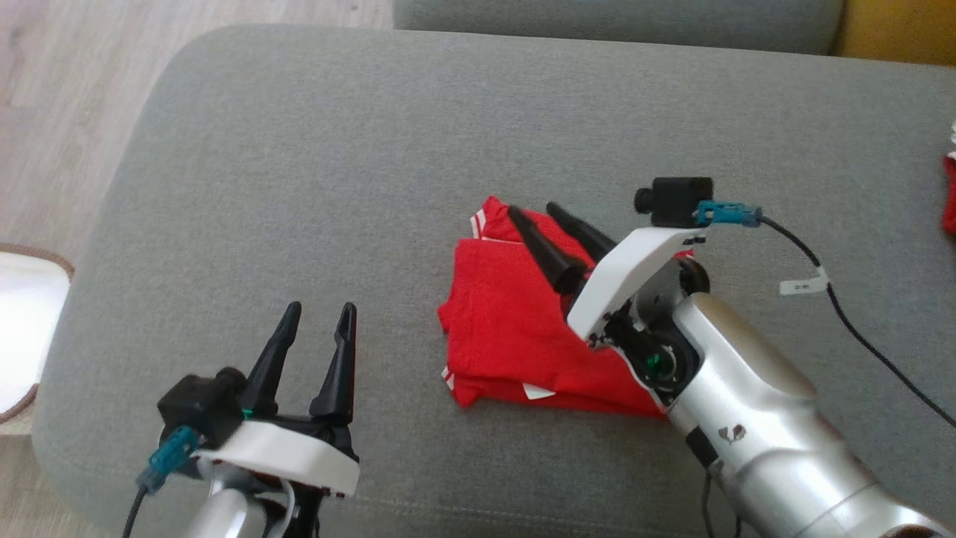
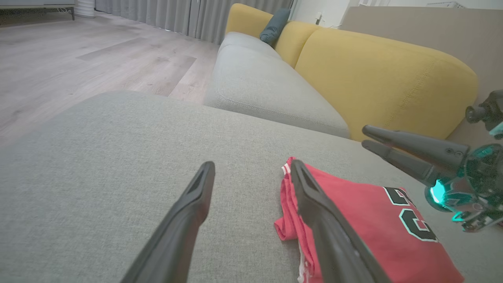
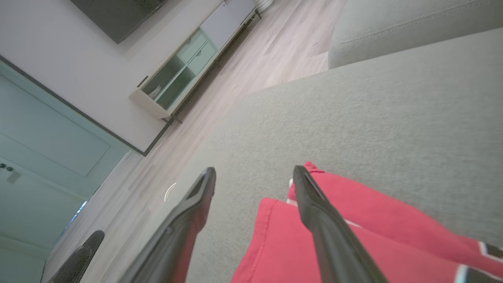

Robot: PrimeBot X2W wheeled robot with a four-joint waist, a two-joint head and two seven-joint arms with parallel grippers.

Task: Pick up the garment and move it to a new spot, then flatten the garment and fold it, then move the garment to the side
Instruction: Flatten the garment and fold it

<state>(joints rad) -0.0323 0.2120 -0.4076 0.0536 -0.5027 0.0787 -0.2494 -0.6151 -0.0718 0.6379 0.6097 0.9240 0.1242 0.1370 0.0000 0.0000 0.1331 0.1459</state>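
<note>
Nearest, on the robot's side of the garment (image 1: 508,329): the left claw (image 1: 321,307) hovers over bare grey cushion (image 1: 299,149). Its fingers are spread and empty, and it is well apart from the cloth, off to the garment's left.

The garment is a red jersey with white trim; black numerals show in the left wrist view. It lies on the cushion as a compact, squared stack of layers, edges roughly lined up. The right claw (image 1: 533,209) sits over the garment's far corner, fingers parted, released, nothing pinched between them. In its own wrist view one finger is above red cloth, the other above grey.

Judgement: lifting, flattening and folding look done. What seems left is the shift to the side, or this may already be its final spot; I can't tell which.

Room: left of the garment is a broad bare stretch of cushion up to a rounded edge, then wood floor (image 1: 60,90), so an overshoot would drop it. Right of the garment run a trailing black cable (image 1: 859,329) and, further out, another red item (image 1: 948,194) at the margin, so it is tighter that way. Beyond the garment is plenty of open grey, then a gap to a second seat (image 1: 597,19), with a yellow backrest (image 2: 373,78) behind.
</note>
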